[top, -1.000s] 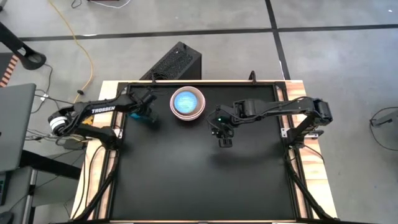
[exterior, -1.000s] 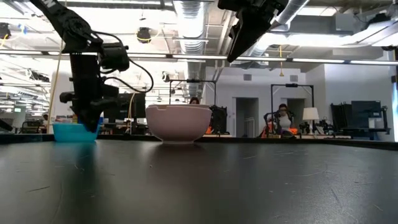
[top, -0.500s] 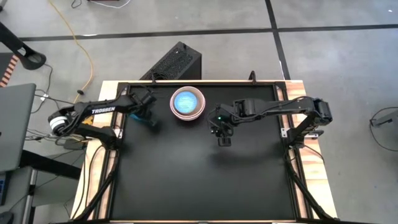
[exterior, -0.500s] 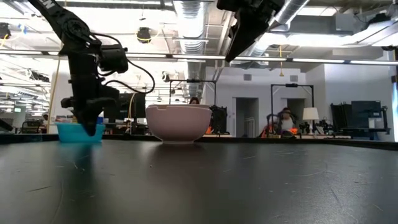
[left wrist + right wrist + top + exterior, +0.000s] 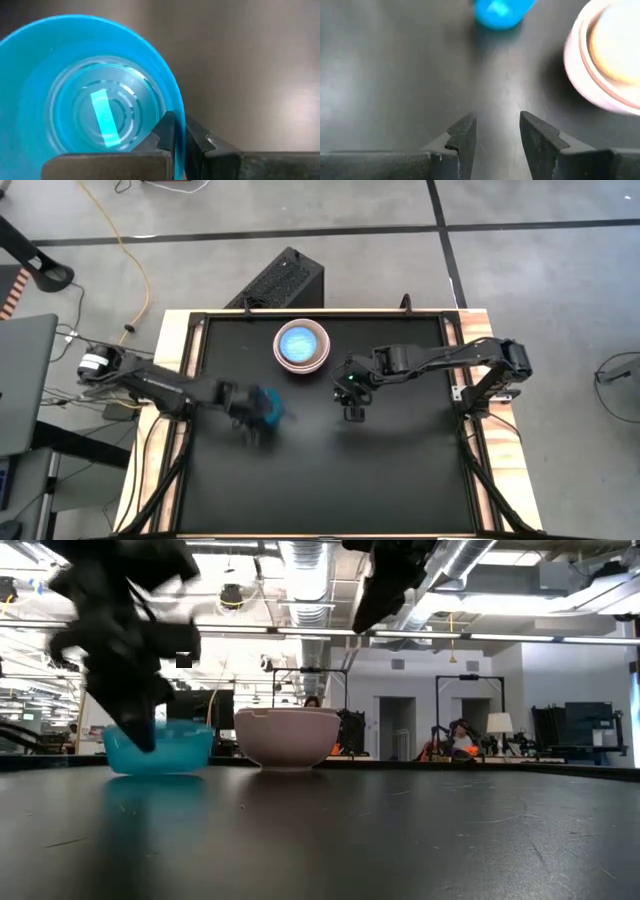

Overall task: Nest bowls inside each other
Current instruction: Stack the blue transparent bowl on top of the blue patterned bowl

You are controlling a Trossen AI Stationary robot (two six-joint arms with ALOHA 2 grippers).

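A teal blue bowl [image 5: 266, 404] is left of the table's middle, blurred in the high view; in the low view the teal bowl [image 5: 158, 748] is upright with its base at table level. My left gripper [image 5: 176, 127] is shut on its rim. Farther back stands a stack of bowls [image 5: 301, 345]: a pinkish-white outer bowl [image 5: 287, 737] on its base on the table, with a light blue bowl [image 5: 298, 343] inside. My right gripper [image 5: 355, 408] hangs open above the table, right of the stack, with nothing between its fingers. My left gripper pinches the teal bowl's rim [image 5: 178, 116] with one finger inside the bowl and one outside. The fingers slant down onto the rim from the table's left. The bowl stays upright; whether its base touches the table or is just clear of it, I cannot tell.
A dark box [image 5: 283, 280] stands beyond the table's far edge. The black tabletop [image 5: 330, 480] stretches bare toward the near edge. The room behind, with desks and people far off, shows in the low view.
My left gripper has taken hold of the teal bowl's rim at the far left. It has swung fast toward the table's middle and near side. The bowl has gone with it, staying upright. The stack and my right gripper have kept still.
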